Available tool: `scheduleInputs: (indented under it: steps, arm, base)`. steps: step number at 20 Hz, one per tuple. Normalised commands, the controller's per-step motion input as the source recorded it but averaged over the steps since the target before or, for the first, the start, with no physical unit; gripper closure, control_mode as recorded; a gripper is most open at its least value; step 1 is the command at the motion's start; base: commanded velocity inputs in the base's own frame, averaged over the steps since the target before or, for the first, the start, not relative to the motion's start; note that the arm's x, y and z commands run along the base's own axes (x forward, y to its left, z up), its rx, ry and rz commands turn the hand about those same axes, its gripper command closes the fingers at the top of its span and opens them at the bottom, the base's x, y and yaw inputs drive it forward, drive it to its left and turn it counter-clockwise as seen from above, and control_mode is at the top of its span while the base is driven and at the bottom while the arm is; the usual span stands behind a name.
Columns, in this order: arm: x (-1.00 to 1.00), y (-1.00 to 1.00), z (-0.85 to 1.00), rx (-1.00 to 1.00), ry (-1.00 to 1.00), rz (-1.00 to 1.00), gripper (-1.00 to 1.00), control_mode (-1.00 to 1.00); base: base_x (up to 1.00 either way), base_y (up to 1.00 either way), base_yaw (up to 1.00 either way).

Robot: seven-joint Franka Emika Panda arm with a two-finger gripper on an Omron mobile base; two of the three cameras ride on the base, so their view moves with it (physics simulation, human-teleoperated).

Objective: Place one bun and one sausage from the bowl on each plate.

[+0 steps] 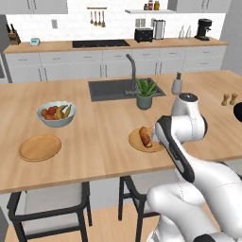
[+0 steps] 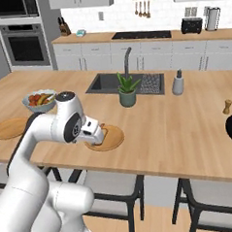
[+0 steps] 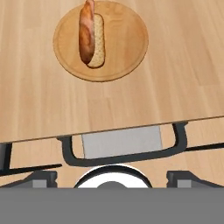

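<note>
Item, near plate (image 3: pixel 127 48): I count one bun (image 3: pixel 99 41) and one sausage (image 3: pixel 86 33) lying touching on it; done. Item, far plate (image 1: pixel 39 147): bare, unfilled. Black bowl (image 1: pixel 237 112): at bench's right edge. Pincer (image 2: pixel 102 134): released, grasping nothing, short of near plate.

A pale wood island counter (image 1: pixel 108 137) carries an inset dark sink (image 1: pixel 113 89) – dark-framed stools (image 1: pixel 52 203) below. White cabinets (image 1: pixel 71 64) and tiled wall (image 1: pixel 71 23) behind – even light

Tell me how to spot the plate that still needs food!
Find the long wooden counter with the sink. At its left end, by the grey fruit bowl, lies a round wooden plate. It is bare, while the other plate holds a bun and sausage.
</note>
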Motion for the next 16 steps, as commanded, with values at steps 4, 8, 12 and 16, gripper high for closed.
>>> scheduleInputs:
  steps: [4, 8, 12, 16]
  arm:
    - [0.00, 0.00, 0.00, 0.00, 0.00, 0.00, -1.00, -1.00]
    - [0.00, 0.00, 0.00, 0.00, 0.00, 0.00, -1.00, 1.00]
    - [0.00, 0.00, 0.00, 0.00, 0.00, 0.00, -1.00, 1.00]
    - [0.00, 0.00, 0.00, 0.00, 0.00, 0.00, -1.00, 1.00]
  base:
    - [0.00, 0.00, 0.00]
    - [-0.02, -0.15, 0.00]
    - [-0.11, -0.90, 0.00]
    - [-0.09, -1.00, 0.00]
